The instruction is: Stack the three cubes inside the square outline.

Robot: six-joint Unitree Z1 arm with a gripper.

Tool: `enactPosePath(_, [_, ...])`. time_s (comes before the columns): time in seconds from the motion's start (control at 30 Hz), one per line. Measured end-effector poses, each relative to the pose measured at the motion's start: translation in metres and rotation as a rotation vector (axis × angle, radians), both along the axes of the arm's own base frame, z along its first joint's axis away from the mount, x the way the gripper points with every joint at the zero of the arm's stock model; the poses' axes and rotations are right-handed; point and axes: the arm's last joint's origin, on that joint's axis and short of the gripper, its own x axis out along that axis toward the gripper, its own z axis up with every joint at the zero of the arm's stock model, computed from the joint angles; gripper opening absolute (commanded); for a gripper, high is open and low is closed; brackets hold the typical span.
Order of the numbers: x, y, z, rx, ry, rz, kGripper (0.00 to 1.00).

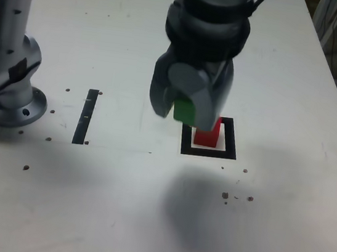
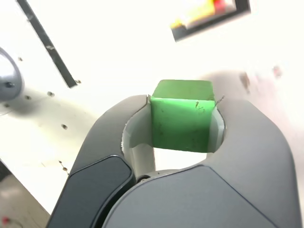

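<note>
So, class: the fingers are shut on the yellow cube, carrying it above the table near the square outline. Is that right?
Not quite. The cube held in the fingers is the green cube, not yellow, as the wrist view shows plainly. The rest stands: it is carried above the table, near the square outline.

Grey metal arm (image 1: 12, 18) on a round screwed base, black-collared wrist, smooth grey end effector (image 1: 186, 106)

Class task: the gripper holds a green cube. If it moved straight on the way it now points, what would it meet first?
Probably bare table. The gripper, shut on the green cube, points down beside the square outline, toward the exterior view's left of the red cube; depth is unclear.
</note>
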Motion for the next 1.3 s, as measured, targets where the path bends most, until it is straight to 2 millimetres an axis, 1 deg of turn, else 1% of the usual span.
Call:
enactPosePath(0.07, [0.004,0.019,-0.006,0.012,0.024,0.063,0.1])
enactPosePath(0.13, [0.006,0.032,-0.011,0.022,0.04,0.106,0.1])
enactPosePath(0.23, [0.01,0.046,-0.012,0.028,0.04,0.151,0.1])
enactPosePath(0.3, [0.012,0.053,-0.011,0.03,0.034,0.169,0.1])
enactPosePath(0.43, [0.013,0.053,-0.008,0.033,0.018,0.171,0.1])
enactPosePath(0.77, [0.018,0.057,-0.009,0.02,0.011,0.197,0.11])
enactPosePath(0.93, [0.025,0.055,-0.018,0.017,0.021,0.199,0.11])
enactPosePath(1.3, [0.032,0.054,-0.023,0.021,0.012,0.196,0.11])
